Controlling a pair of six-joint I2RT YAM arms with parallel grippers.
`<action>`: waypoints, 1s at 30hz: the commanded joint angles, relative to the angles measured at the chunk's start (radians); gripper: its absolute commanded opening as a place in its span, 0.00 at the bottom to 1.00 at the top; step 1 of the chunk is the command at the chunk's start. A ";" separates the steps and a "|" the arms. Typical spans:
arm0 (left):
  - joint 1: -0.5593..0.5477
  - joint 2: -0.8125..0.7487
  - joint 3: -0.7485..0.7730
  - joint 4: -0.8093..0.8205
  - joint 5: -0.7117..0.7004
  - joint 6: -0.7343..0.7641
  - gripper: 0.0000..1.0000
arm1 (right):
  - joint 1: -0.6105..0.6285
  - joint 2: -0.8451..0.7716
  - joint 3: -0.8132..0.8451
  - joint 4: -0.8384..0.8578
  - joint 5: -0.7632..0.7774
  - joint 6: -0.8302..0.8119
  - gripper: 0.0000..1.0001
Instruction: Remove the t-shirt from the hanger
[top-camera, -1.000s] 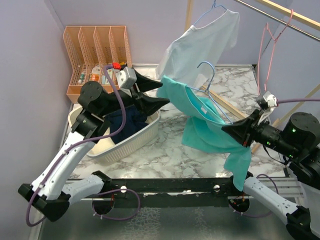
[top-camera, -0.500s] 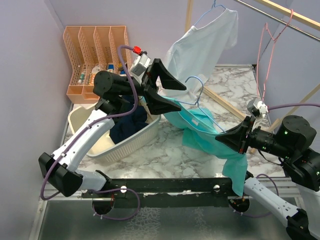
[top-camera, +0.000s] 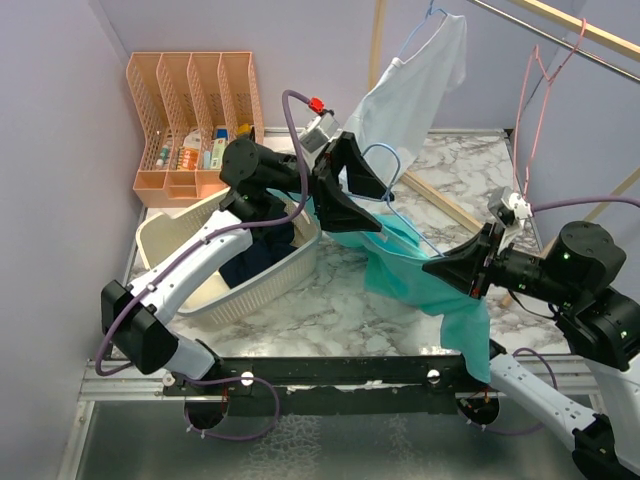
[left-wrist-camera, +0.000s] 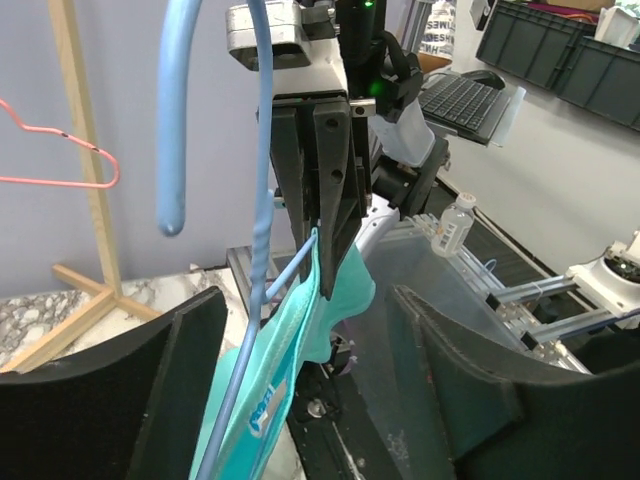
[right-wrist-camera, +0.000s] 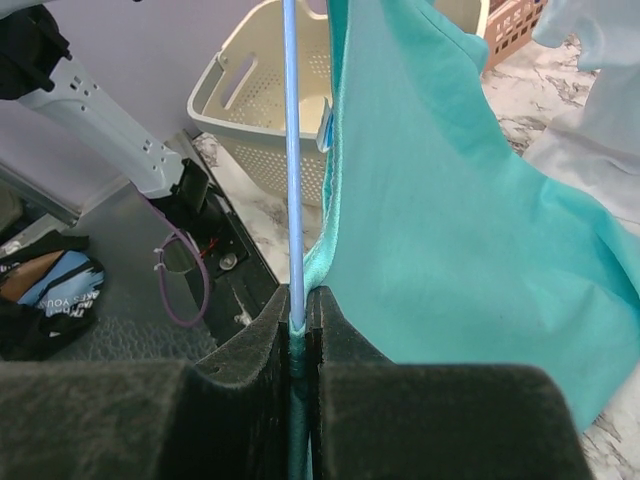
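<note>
A teal t-shirt (top-camera: 425, 275) hangs on a blue wire hanger (top-camera: 385, 160), held in the air above the marble table. My right gripper (top-camera: 434, 268) is shut on the hanger's lower arm together with the shirt's shoulder hem; in the right wrist view the wire (right-wrist-camera: 293, 150) and teal cloth (right-wrist-camera: 430, 200) run into the closed jaws (right-wrist-camera: 300, 322). My left gripper (top-camera: 378, 210) is open and straddles the hanger's neck and the shirt's collar. In the left wrist view the hook (left-wrist-camera: 180, 130) and shirt (left-wrist-camera: 300, 350) lie between the spread fingers (left-wrist-camera: 190, 390).
A white t-shirt (top-camera: 410, 90) hangs on another blue hanger from the rail behind. An empty pink hanger (top-camera: 535, 90) hangs at the right. A cream laundry basket (top-camera: 290, 268) with dark clothes stands on the left. An orange organiser (top-camera: 190, 100) stands at the back left.
My left gripper has swung right from over the basket, and its open fingers now stand around the hanger's neck. My right gripper has drawn the hanger and shirt slightly left.
</note>
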 joint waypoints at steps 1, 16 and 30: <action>-0.027 0.021 0.028 0.037 0.010 -0.012 0.60 | 0.004 -0.012 -0.039 0.085 -0.043 -0.005 0.01; -0.054 0.087 0.088 -0.035 0.063 0.002 0.00 | 0.004 -0.099 -0.114 -0.001 0.126 -0.003 0.26; -0.037 0.033 0.357 -0.686 -0.038 0.478 0.00 | 0.004 -0.249 -0.133 -0.101 0.197 0.026 0.54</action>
